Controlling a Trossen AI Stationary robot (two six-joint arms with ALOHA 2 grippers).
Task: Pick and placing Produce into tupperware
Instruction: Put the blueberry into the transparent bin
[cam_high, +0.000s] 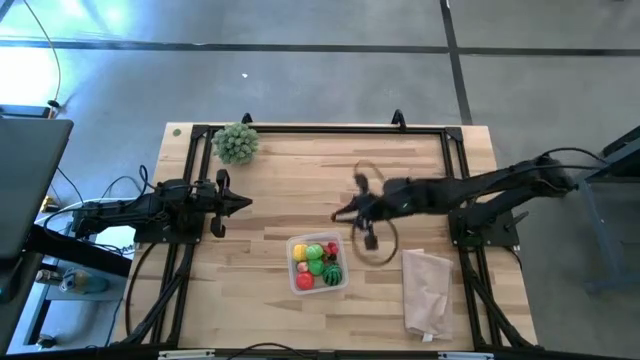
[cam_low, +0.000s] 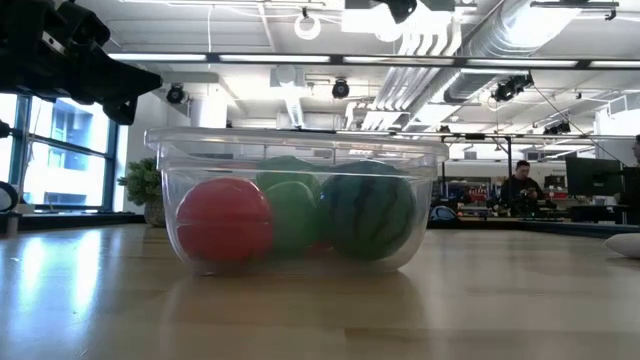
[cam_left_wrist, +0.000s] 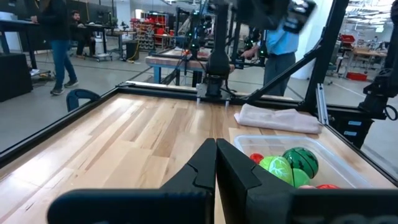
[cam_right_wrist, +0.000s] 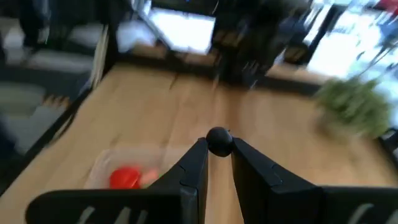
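While the right gripper (cam_right_wrist: 217, 163) pinches a small dark ball (cam_right_wrist: 218, 140), the tupperware (cam_high: 342, 284) lies just beside it.

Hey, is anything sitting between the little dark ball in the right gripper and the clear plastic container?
Nothing visible. The right gripper pinches the small dark round ball in its fingers, with only bare wooden table between it and the clear squarish plastic container. The pale folded cloth lies off to one side.
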